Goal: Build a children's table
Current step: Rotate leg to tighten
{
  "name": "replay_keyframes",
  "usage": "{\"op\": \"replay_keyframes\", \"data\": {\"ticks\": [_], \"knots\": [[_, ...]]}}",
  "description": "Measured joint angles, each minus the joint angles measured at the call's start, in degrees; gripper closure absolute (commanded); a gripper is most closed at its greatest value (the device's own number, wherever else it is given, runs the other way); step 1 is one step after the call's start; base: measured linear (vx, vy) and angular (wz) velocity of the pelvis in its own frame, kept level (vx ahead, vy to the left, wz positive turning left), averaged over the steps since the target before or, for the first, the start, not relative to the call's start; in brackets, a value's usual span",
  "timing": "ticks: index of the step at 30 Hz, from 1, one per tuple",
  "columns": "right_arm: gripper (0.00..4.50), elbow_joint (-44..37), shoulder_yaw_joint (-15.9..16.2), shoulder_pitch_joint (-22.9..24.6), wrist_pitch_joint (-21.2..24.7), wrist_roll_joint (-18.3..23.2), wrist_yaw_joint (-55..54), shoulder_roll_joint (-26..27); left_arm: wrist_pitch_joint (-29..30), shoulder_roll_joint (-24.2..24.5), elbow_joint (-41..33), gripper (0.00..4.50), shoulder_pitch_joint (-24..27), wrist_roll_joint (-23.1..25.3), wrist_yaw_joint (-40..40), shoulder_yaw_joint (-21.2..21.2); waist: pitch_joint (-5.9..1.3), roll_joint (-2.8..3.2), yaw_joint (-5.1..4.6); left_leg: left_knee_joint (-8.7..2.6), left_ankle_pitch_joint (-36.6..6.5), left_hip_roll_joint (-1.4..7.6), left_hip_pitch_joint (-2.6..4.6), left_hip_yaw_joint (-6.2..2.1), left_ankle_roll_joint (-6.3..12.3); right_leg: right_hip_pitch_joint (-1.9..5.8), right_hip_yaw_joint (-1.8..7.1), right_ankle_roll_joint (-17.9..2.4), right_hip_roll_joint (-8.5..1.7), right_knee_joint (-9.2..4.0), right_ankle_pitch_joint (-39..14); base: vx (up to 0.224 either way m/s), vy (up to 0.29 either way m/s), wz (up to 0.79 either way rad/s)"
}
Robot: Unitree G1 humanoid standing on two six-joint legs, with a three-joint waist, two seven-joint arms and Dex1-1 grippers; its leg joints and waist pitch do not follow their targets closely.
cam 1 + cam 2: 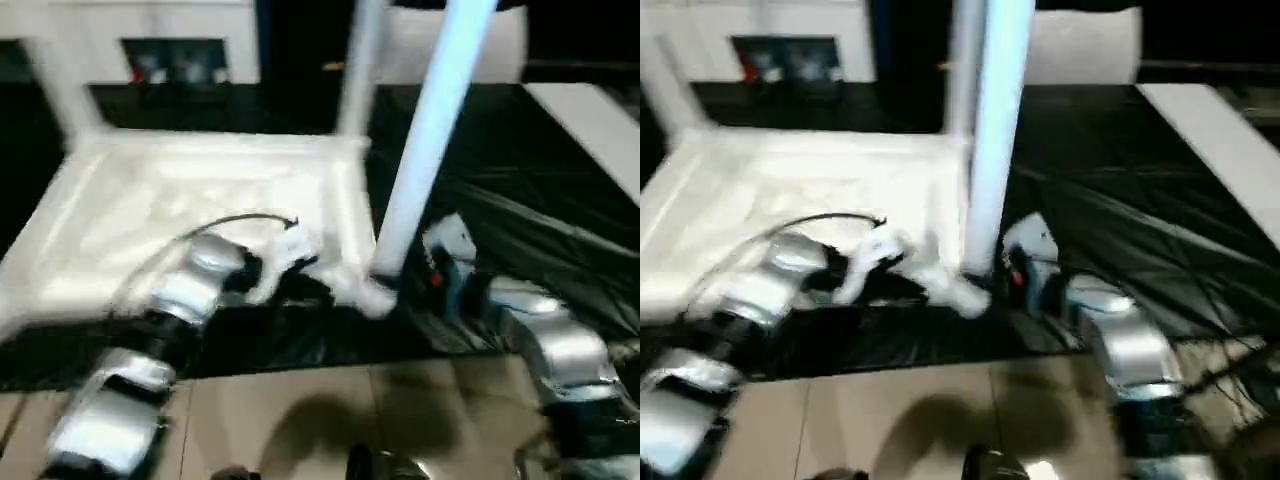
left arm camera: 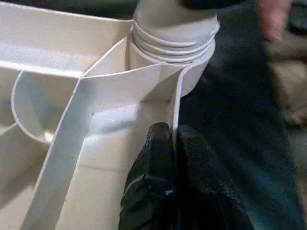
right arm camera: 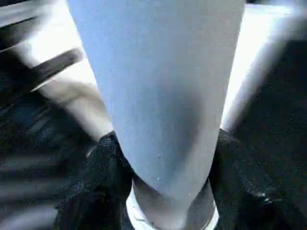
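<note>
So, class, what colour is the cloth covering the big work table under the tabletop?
Black; it shows best in the left eye view.

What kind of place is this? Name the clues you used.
Probably an indoor workshop or lab: a work table under a black cover, a white cabinet behind it, and a pale tiled floor in front.

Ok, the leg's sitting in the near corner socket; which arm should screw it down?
Right, probably. The right gripper already has its fingers on either side of the leg just above the socket, while the left gripper is shut on the tabletop's rim, steadying it.
</note>
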Motion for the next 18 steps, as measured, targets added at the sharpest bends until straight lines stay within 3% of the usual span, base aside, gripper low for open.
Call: {"op": "replay_keyframes", "data": {"ticks": [1, 2, 3, 4, 5, 6, 7, 8, 10, 13, 14, 18], "knots": [[2.53, 0.2, -0.6, -0.1, 0.6, -0.5, -2.8, 0.9, 1.1, -1.3, 0.4, 4.5, -0.3, 0.1, 1.9, 0.0, 0.09, -0.11, -0.1, 0.2, 0.0, -0.11, 0.1, 0.08, 0.01, -0.24, 0.91, 0.1, -0.11, 2.3, -1.8, -0.1, 0.063, -0.02], [2.54, 0.7, -1.4, -0.2, 1.3, -1.4, -6.6, 2.3, 2.7, -3.2, 1.1, 4.5, -0.7, 0.3, 5.2, 0.2, 0.07, -0.88, 0.15, 0.24, 0.0, -0.84, 0.6, 0.77, 0.01, -0.18, 4.0, -0.7, -0.24, 5.72, -3.5, -0.066, 0.0, 0.17], [2.54, 1.6, -1.7, -1.3, 1.8, -2.3, -9.1, 3.5, 3.6, -4.2, 1.3, 4.5, -1.0, 0.5, 7.4, 0.4, -0.01, -2.3, 0.57, 0.31, 0.0, -1.24, 1.47, 1.31, -0.03, -0.65, 5.37, 0.3, -0.15, 6.09, -3.4, 0.0, 0.0, 0.0], [2.54, 2.2, -1.9, -1.9, 2.1, -2.9, -11.7, 4.5, 4.5, -5.4, 1.7, 4.5, -1.1, 0.5, 9.4, 1.1, 0.22, -2.6, 0.69, 1.26, -0.2, -1.62, 1.72, 1.2, -0.22, -1.06, 5.25, 0.8, -0.07, 5.74, -3.3, 0.0, 0.0, 0.0], [2.55, 2.9, -2.5, -3.0, 2.3, -4.1, -15.0, 6.4, 5.3, -6.7, 1.9, 4.5, -1.3, 0.6, 11.8, 2.0, 0.17, -1.79, 1.11, 1.96, -1.0, -1.83, 1.7, 0.64, 0.59, -1.24, 4.6, 0.8, -0.2, 5.41, -3.3, 0.038, 0.014, -0.32], [2.56, 3.5, -2.9, -4.2, 2.3, -4.6, -17.9, 7.5, 6.1, -7.7, 2.0, 4.5, -1.7, 0.5, 13.4, 2.9, 0.13, -1.02, 1.41, 1.61, -1.0, -2.18, 0.91, -0.71, 0.51, -1.17, 3.82, 0.8, -0.33, 4.99, -3.3, 0.063, 0.06, -0.33], [2.56, 4.0, -4.1, -4.9, 2.3, -5.5, -20.8, 9.3, 7.0, -9.0, 2.1, 4.5, -2.1, 0.7, 15.7, 3.3, -0.07, -0.61, 1.62, 0.94, -0.8, -2.18, 0.65, -1.34, 0.17, -1.21, 3.5, 0.8, -0.28, 4.18, -3.3, 0.063, 0.06, -0.33], [2.56, 5.0, -5.5, -6.0, 2.4, -6.6, -24.6, 11.5, 7.8, -10.7, 2.4, 4.5, -2.7, 1.1, 18.7, 3.5, -0.32, -0.47, 1.29, 0.14, -0.2, -2.16, 0.38, -1.22, 0.14, -1.35, 3.74, 0.5, 0.01, 3.42, -3.2, 0.0, 0.0, 0.0], [2.56, 5.6, -6.0, -6.9, 2.5, -7.2, -27.8, 12.7, 8.7, -11.8, 2.5, 4.5, -3.1, 1.2, 20.8, 3.7, -0.32, -0.59, 0.98, 0.01, 0.2, -2.21, 0.12, -0.58, 0.38, -1.44, 4.32, -1.0, 0.02, 2.97, -1.7, 0.0, 0.0, 0.0], [2.56, 6.1, -6.1, -6.9, 1.1, -7.4, -28.6, 13.2, 8.8, -11.8, 2.3, 4.5, -3.1, 1.2, 21.1, 3.8, -0.23, -0.79, 0.42, -0.02, 0.2, -2.42, 0.2, 0.17, 0.57, -1.47, 5.09, -1.0, -0.1, 2.72, -1.0, 0.0, 0.0, 0.0], [2.01, 6.2, -6.1, -6.7, 0.4, -7.4, -28.6, 13.2, 8.9, -11.8, 2.0, 4.5, -3.1, 1.3, 21.1, 3.7, -0.22, -0.8, 0.4, -0.05, 0.2, -2.41, 0.11, 0.16, 0.59, -1.51, 5.04, -1.0, -0.1, 2.54, -1.0, 0.0, 0.0, 0.0], [1.64, 5.9, -6.1, -5.9, -1.8, -6.7, -26.0, 13.2, 8.3, -10.3, -0.2, 4.5, -2.2, 1.3, 20.0, 2.9, -0.2, -0.86, 0.28, -0.19, 0.2, -2.38, -0.38, 0.19, 0.64, -1.99, 5.03, -0.9, -0.08, 2.44, -0.9, 0.0, 0.0, 0.0]]}}
